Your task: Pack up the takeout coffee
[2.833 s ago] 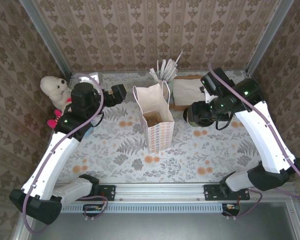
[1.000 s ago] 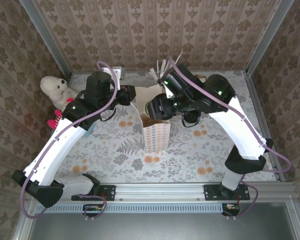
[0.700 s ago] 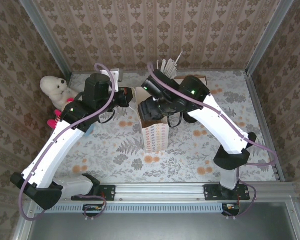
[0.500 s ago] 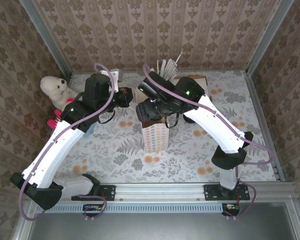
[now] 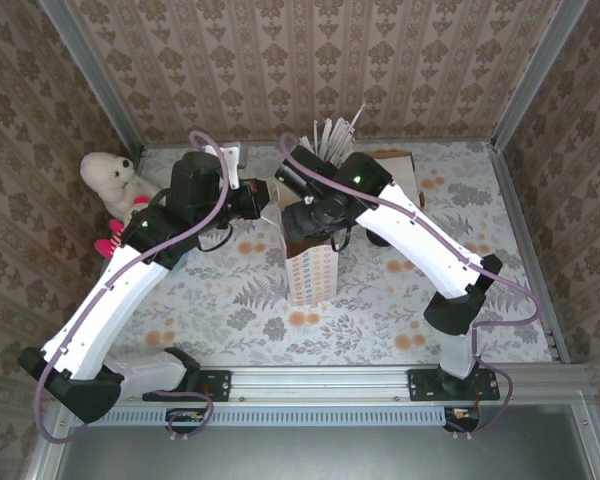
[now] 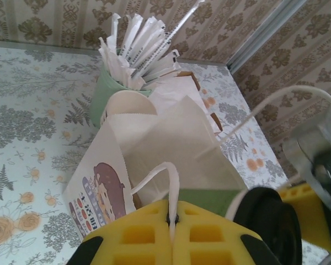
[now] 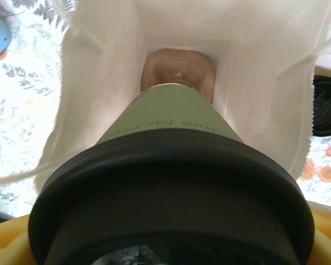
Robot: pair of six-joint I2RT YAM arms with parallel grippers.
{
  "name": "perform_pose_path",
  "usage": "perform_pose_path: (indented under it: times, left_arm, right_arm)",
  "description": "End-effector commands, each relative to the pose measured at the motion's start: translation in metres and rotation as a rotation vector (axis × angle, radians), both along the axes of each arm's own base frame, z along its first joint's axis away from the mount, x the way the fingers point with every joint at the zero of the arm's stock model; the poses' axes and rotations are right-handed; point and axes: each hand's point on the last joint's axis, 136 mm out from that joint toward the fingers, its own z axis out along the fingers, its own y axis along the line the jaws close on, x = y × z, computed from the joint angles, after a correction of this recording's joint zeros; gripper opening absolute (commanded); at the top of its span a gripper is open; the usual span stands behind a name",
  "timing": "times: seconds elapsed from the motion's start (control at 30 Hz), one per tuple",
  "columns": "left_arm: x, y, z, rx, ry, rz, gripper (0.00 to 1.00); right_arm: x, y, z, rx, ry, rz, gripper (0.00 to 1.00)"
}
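The left fingers (image 6: 138,234) are pressed together on the thin white handle (image 6: 174,185) of the white paper bag (image 6: 171,132), which stands upright on the table (image 5: 230,290). The right fingers (image 7: 326,226) clamp the takeout coffee (image 7: 171,118) from either side, near its lid (image 7: 171,187).

Just behind the bag is a green holder (image 6: 102,96) of white straws (image 6: 135,38). A white plush toy (image 5: 110,180) sits well apart at the left edge, and something round and black (image 7: 326,105) lies outside the bag's wall.

The coffee is a small green paper cup, tapered, with faint print and a wider round black lid. It points base-first into the open mouth, its lower end between the walls.

Directly below it, on the bag's floor, lies a brown item (image 7: 176,69) — possibly folded paper, too blurred to name.
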Motion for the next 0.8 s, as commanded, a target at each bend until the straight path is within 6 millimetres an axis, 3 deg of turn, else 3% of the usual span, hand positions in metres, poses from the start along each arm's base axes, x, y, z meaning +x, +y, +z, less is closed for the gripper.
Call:
perform_pose_path:
  times: [0.0,0.2,0.4,0.57,0.77]
  left_arm:
    - [-0.01,-0.013,0.006,-0.049,-0.003,-0.058,0.0]
    - [-0.016,-0.025,0.012,-0.065,-0.014,-0.096,0.0]
    - [-0.016,-0.025,0.007,-0.072,-0.004,-0.083,0.0]
    - [-0.017,-0.027,0.006,-0.082,-0.01,-0.091,0.0]
    - [-0.017,-0.031,0.0,-0.063,-0.004,-0.111,0.02]
  right_arm:
    - [0.001,-0.032,0.019,-0.04,-0.046,0.001,0.57]
    - [0.007,-0.04,0.02,-0.054,-0.038,0.049,0.57]
    - [-0.001,-0.018,0.002,-0.024,0.042,0.106,0.56]
    - [0.004,-0.003,-0.005,0.009,0.05,0.093,0.57]
    - [0.001,0.012,-0.001,0.064,0.05,0.106,0.57]
